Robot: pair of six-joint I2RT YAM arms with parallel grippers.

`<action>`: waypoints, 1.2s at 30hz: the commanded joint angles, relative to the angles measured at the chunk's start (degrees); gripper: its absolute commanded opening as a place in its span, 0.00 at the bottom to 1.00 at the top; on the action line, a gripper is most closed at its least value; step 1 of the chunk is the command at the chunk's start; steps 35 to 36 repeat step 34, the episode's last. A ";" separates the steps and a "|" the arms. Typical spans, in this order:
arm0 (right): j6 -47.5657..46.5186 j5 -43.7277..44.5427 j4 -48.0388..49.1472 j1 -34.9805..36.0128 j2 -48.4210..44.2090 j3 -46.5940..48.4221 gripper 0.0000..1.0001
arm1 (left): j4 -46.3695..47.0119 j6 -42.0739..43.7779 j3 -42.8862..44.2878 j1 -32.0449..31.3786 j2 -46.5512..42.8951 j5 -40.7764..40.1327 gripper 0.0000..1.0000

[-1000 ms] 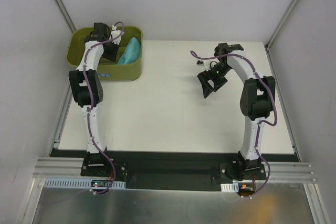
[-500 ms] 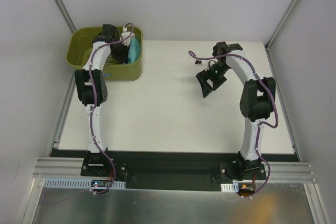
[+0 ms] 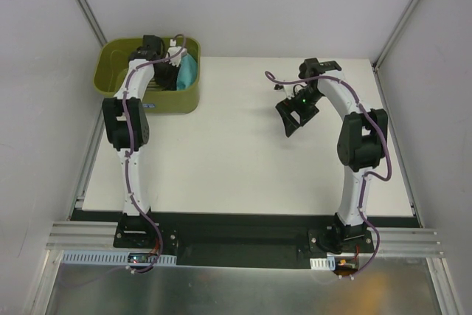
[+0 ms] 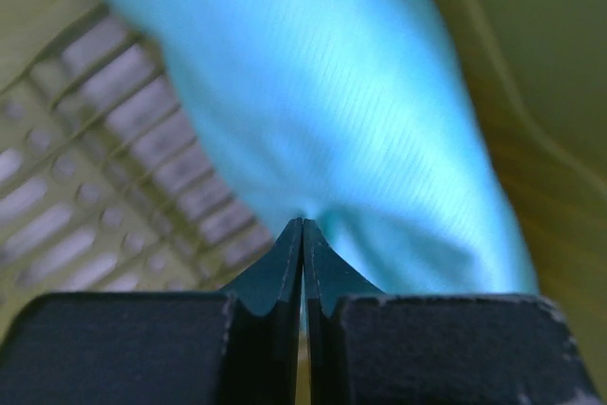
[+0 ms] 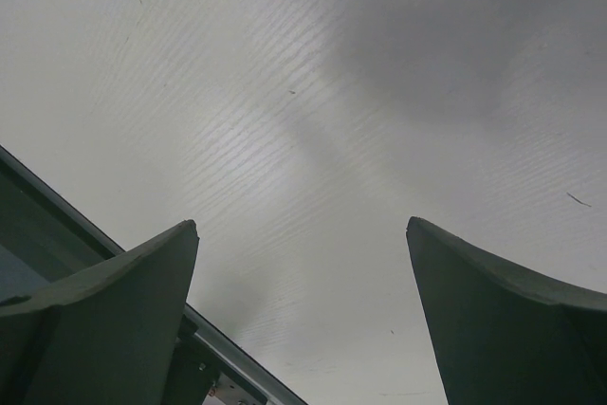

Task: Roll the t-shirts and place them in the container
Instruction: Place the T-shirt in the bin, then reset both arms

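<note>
In tub (image 3: 112,55), wrist view alone shows left hand (image 4: 303,227) pinching t-shirt (image 4: 322,111).

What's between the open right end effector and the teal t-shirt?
In the top view, only bare white tabletop and the olive tub's wall separate the right end effector from the t-shirt.

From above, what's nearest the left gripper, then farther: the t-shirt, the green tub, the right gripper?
1. teal t-shirt: pinched in the shut left gripper.
2. olive tub: its walls stand around it, back left.
3. right gripper: open, far across the table, right.
</note>
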 commanded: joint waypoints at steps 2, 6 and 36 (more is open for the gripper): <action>-0.50 2.66 0.27 0.46 -4.08 1.68 0.96 | -0.21 1.61 -2.53 -0.01 -12.47 -13.51 0.02; -0.24 2.40 0.62 0.64 -3.56 3.88 0.96 | -0.29 2.67 -2.71 -0.01 -18.87 -11.00 0.10; 4.77 13.64 8.80 16.36 -22.97 -4.28 0.96 | -2.67 -5.59 -40.32 -19.52 -49.29 8.62 0.99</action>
